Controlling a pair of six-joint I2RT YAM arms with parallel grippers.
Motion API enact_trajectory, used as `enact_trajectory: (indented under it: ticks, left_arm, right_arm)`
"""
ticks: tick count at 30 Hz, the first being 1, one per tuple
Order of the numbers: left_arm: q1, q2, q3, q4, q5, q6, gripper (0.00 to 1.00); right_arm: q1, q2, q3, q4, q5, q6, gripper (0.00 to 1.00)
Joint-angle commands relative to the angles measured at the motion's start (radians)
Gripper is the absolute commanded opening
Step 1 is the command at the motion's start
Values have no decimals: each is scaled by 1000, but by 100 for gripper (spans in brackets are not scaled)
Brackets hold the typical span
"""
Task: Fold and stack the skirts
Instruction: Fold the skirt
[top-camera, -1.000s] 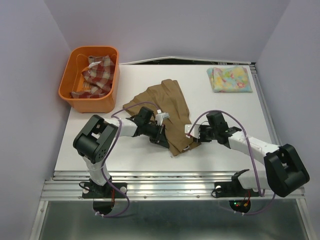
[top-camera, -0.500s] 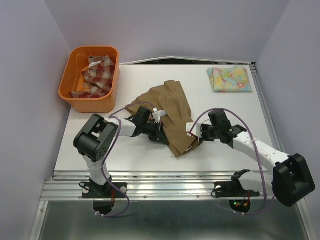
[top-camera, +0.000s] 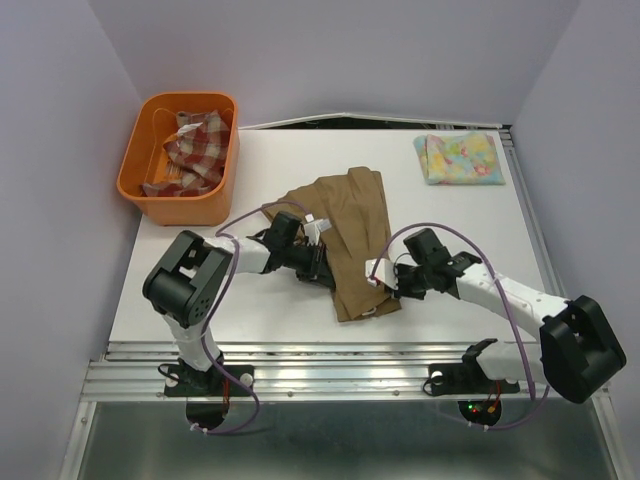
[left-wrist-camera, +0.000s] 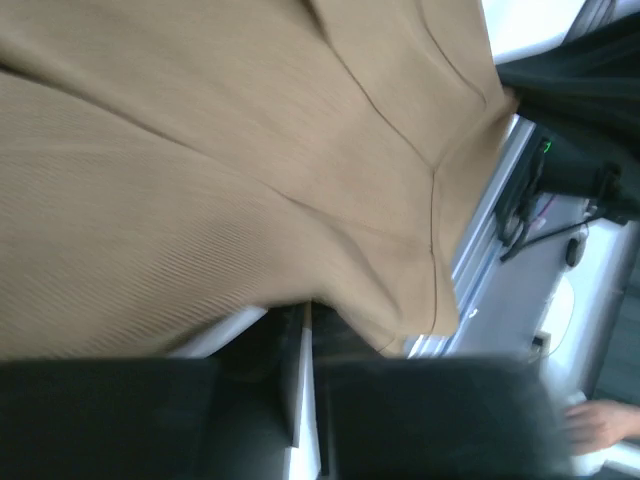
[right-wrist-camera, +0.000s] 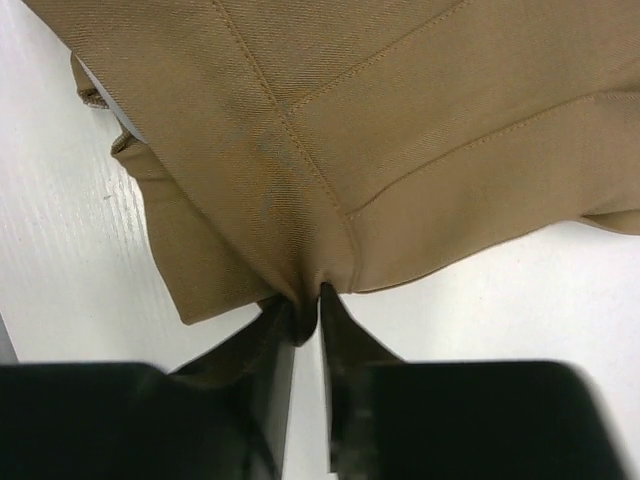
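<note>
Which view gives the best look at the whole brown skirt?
The top view: the brown skirt shows nearly whole on the table, with the left tool and right tool at its two sides. The left wrist view gives only blurred cloth with seams; the right wrist view a sharp close-up of one pinched seam.

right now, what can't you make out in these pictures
Top view: the lower part of the plaid skirt, behind the basket wall.
Left wrist view: how much tan skirt the left pincer bites; blurred, cloth covers its tips.
Top view: how many layers the floral skirt has; too small.
</note>
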Motion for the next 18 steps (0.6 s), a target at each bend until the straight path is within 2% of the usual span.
enact_trajectory:
  ticks: [1,2,3,4,6,7,8,10,12,13,14,16,18]
  left_arm:
    - [3,-165,76,-146,48,214,32]
    - [2,-242,91,-189,42,268,45]
    - [2,-279,99,-223,36,366,49]
    - [0,-311,108,-304,-2,406,53]
    - [-15,-396,143,-370,-51,527,53]
    - [-35,-437,151,-410,-111,560,54]
    - [-53,-454,152,-429,-137,601,54]
    - [-102,-486,149,-478,-243,771,57]
    - [-197,-540,105,-492,-321,902,63]
    - [-228,-558,82,-484,-414,960,66]
    - [-256,-596,41,-476,-448,1062,75]
    - [-324,-630,-5,-441,-528,1184,99]
    - [-375,-650,-15,-418,-579,1243,99]
  right_arm:
    - [8,-6,15,44,12,85,27]
    - [8,-17,20,46,27,91,28]
    - [8,-21,25,46,32,96,28]
    - [8,-30,34,41,33,107,30]
    - [8,-75,55,13,-2,122,37]
    - [8,-111,81,-19,-41,139,56]
    - [8,-128,98,-40,-56,154,67]
    - [8,-156,135,-71,-53,229,80]
    - [8,-172,196,-97,-8,255,83]
    - [8,-173,215,-120,13,278,84]
    - [8,-173,235,-125,65,291,84]
    - [8,-166,244,-120,104,323,85]
    - [-6,-133,259,-122,90,358,84]
